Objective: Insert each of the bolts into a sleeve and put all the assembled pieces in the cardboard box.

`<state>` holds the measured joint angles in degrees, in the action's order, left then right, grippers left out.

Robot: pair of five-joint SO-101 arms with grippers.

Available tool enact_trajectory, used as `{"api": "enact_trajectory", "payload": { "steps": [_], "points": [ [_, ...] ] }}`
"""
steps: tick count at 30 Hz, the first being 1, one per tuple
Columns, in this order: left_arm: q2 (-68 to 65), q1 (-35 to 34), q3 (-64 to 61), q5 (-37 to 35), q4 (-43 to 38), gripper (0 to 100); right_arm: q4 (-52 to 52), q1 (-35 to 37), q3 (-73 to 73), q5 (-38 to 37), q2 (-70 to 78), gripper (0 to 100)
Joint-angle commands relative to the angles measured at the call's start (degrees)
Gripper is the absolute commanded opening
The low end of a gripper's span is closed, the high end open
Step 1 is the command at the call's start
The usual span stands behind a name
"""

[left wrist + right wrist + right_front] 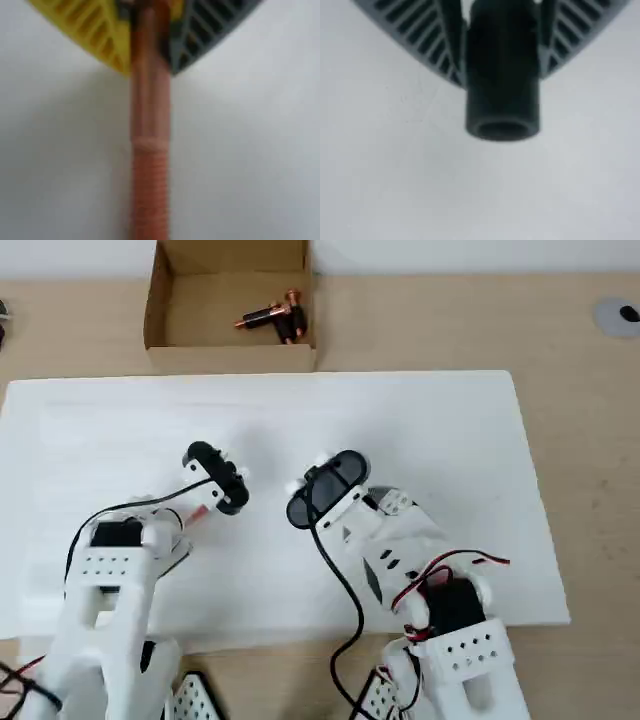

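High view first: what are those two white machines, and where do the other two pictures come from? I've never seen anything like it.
They are two small robot arms, seen from above, positioned over a white board on a wooden table. The other pictures come from cameras on their wrists, looking along each gripper. The left gripper pinches a copper bolt; the right gripper holds a black sleeve. A few copper-and-black pieces lie in the cardboard box.

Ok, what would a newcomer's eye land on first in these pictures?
The left gripper is shut on a copper bolt over the white mat. The right gripper clamps a black sleeve, its open end free. Beyond them, the cardboard box holds assembled pieces.
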<state>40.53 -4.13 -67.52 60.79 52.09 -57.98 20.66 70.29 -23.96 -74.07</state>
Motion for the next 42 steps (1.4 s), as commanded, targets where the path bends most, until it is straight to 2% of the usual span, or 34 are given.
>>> {"api": "enact_trajectory", "payload": {
  "steps": [1, 6, 8, 15, 21, 24, 25, 26, 29, 31, 33, 36, 39, 42],
  "points": [
    [-0.8, -0.4, 3.8, -3.5, -0.6, 1, -0.2, 0.7, -0.4, -0.4, -0.5, 1.0],
    [-1.0, -0.5, 9.8, -15.4, -0.8, 1, -0.3, 0.7, -0.4, -0.4, -0.5, 1.0],
    [-1.1, -0.4, 10.8, -17.8, -0.8, 4, -0.3, 0.7, -0.4, -0.4, -0.5, 1.0],
    [-1.2, -0.4, 8.7, -17.7, -2.8, 19, -0.5, 0.7, -0.4, -0.4, -0.5, 1.0],
    [-1.0, -0.2, 2.7, -17.9, -17.8, 20, -0.5, 0.7, -0.4, -0.4, -0.5, 1.0],
    [-0.2, -3.7, 1.8, -18.5, -18.5, 20, -0.5, 0.7, -0.4, -0.4, -0.5, 1.0],
    [0.2, -5.3, 2.3, -21.6, -18.5, 20, -0.5, 0.7, -0.4, -0.4, -0.5, 1.0],
    [0.7, -6.8, 3.2, -27.6, -18.5, 20, -0.5, 0.7, -0.4, -0.4, -0.5, 1.0],
    [1.5, -12.0, 6.2, -49.8, -16.0, 21, -0.5, 0.7, -0.4, -0.4, -0.5, 1.0],
    [1.7, -12.9, 8.3, -64.7, -11.3, 21, -0.4, 0.7, -0.4, -0.4, -0.5, 1.0],
    [1.8, -13.4, 11.3, -76.0, -5.3, 21, -0.4, 0.7, -0.2, -0.4, -0.5, 1.0],
    [1.4, -11.2, 17.5, -80.7, 5.5, 22, -0.2, 0.7, 0.7, -0.4, -0.6, 1.0],
    [1.3, -9.1, 23.4, -83.9, 16.2, 28, -0.5, 0.7, 1.1, -0.4, -0.7, 1.0],
    [1.7, -8.3, 27.9, -93.1, 19.8, 32, -0.4, 0.7, 1.1, -0.4, -0.8, 1.0]
  ]
}}
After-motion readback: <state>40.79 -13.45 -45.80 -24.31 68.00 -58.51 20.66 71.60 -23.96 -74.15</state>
